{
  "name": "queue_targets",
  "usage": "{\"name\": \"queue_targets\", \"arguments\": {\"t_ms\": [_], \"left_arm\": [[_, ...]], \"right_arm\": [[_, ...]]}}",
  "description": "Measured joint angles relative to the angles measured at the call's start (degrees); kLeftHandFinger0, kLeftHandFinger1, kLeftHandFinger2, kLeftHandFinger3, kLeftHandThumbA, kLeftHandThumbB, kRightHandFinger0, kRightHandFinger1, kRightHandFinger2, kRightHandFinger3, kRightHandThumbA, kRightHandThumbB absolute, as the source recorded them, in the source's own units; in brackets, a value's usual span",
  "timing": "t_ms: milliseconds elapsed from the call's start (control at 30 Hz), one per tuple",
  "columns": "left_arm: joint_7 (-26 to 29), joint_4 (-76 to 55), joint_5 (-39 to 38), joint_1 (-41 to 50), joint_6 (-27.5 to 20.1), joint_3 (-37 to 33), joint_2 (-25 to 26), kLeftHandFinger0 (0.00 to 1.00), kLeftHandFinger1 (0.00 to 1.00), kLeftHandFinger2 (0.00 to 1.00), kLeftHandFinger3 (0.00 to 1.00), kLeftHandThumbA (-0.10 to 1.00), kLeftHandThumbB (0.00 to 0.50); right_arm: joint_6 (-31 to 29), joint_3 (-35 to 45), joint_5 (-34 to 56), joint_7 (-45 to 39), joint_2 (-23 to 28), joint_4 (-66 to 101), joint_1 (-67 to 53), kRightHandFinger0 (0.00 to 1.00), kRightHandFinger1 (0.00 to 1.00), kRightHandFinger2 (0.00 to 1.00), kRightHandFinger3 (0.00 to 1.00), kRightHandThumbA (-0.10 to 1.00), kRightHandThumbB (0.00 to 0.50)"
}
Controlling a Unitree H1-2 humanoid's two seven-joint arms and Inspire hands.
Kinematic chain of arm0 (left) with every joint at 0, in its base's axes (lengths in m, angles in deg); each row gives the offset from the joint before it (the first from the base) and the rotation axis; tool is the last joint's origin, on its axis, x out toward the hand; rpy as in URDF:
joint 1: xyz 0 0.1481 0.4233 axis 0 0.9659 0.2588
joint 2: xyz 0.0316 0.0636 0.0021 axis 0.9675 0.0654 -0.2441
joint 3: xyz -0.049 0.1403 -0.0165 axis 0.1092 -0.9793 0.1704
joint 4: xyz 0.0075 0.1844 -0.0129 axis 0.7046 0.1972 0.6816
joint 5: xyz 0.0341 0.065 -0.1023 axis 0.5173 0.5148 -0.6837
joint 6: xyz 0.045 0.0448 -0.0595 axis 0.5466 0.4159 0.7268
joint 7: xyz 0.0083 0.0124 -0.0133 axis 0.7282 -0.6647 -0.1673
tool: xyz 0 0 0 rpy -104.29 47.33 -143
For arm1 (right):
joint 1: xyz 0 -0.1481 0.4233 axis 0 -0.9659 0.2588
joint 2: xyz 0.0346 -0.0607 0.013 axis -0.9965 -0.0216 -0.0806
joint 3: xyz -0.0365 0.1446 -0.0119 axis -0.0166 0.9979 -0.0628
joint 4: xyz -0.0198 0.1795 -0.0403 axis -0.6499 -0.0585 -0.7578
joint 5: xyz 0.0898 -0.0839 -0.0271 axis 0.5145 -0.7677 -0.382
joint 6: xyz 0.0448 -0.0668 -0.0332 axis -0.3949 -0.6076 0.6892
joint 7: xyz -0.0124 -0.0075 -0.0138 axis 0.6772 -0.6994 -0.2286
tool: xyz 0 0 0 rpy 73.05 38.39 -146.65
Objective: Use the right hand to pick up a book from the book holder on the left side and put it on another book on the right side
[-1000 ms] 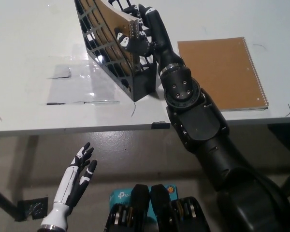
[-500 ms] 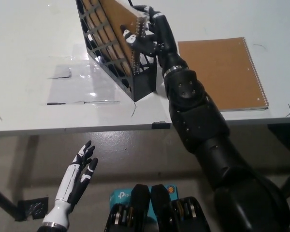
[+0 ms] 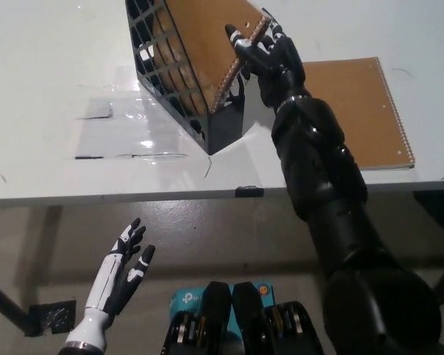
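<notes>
Now tilted book [image 3: 207, 52], robot hand [image 3: 270, 55] gripping spiral edge

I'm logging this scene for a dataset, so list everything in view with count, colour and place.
book holder: one, black, lattice-sided, on the table left of centre
lifted book: one, brown, spiral-bound, tilted, partly out of the holder
flat book: one, brown, spiral-bound, lying on the table at right
table: one, white
tape marks: dark, on the table left of the holder
right hand: black, shut on the lifted book's spiral edge
left hand: white, open, resting below the table edge at lower left
</notes>
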Motion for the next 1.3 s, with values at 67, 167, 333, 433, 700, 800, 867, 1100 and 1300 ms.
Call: {"name": "queue_targets", "arguments": {"t_ms": [67, 167, 333, 433, 700, 800, 867, 1100, 1300], "left_arm": [[0.0, 0.0, 0.01, 0.0, 0.0, 0.0, 0.0, 0.99, 1.0, 1.0, 1.0, 0.88, 0.146], [0.0, -0.01, 0.01, -0.02, 0.0, 0.0, 0.0, 1.0, 1.0, 1.0, 1.0, 0.89, 0.148], [0.0, -0.01, 0.01, -0.09, -0.01, -0.01, 0.01, 1.0, 1.0, 1.0, 1.0, 0.89, 0.142], [0.0, -0.01, -0.01, -0.19, -0.01, -0.01, -0.01, 1.0, 1.0, 1.0, 1.0, 0.88, 0.145], [0.0, 0.0, 0.02, -0.48, -0.01, -0.03, -0.06, 0.99, 1.0, 1.0, 1.0, 0.9, 0.143], [0.0, 0.0, 0.03, -0.56, -0.01, -0.07, -0.06, 1.0, 1.0, 1.0, 1.0, 0.89, 0.141], [0.0, 0.0, 0.03, -0.57, -0.01, -0.11, -0.06, 0.99, 1.0, 1.0, 1.0, 0.88, 0.137], [0.0, -0.01, 0.03, -0.62, -0.01, -0.12, -0.01, 0.99, 1.0, 1.0, 1.0, 0.9, 0.137], [0.0, -0.01, 0.01, -0.62, -0.04, -0.12, 0.0, 0.98, 1.0, 1.0, 1.0, 0.88, 0.121]], "right_arm": [[1.89, 1.44, 1.81, -0.13, -0.03, 0.21, 0.76, 0.0, 0.25, 0.77, 1.0, -0.1, 0.112], [4.78, 3.48, 4.44, -0.17, -0.03, 0.99, 2.27, 0.0, 0.24, 0.75, 1.0, -0.1, 0.113], [8.36, 4.89, 7.2, -0.15, 0.0, 3.7, 4.92, 0.0, 0.3, 0.78, 1.0, -0.1, 0.09], [10.04, 4.92, 8.38, -0.15, 0.27, 5.67, 6.96, 0.0, 0.34, 0.8, 1.0, -0.1, 0.102], [12.42, 4.86, 9.06, 0.02, 2.76, 6.83, 12.17, 0.0, 0.32, 0.79, 1.0, -0.1, 0.086], [13.27, 4.86, 9.26, 0.1, 3.75, 6.85, 13.57, 0.0, 0.26, 0.75, 1.0, -0.1, 0.087], [13.8, 4.9, 9.6, 0.3, 4.51, 7.02, 14.35, 0.0, 0.25, 0.75, 1.0, -0.1, 0.094], [16.83, 4.94, 10.65, 0.55, 7.26, 10.52, 16.13, 0.0, 0.17, 0.77, 1.0, -0.1, 0.087], [20.45, 5.78, 12.5, 0.66, 11.15, 14.88, 18.2, 0.0, 0.17, 0.65, 1.0, -0.1, 0.059]]}}
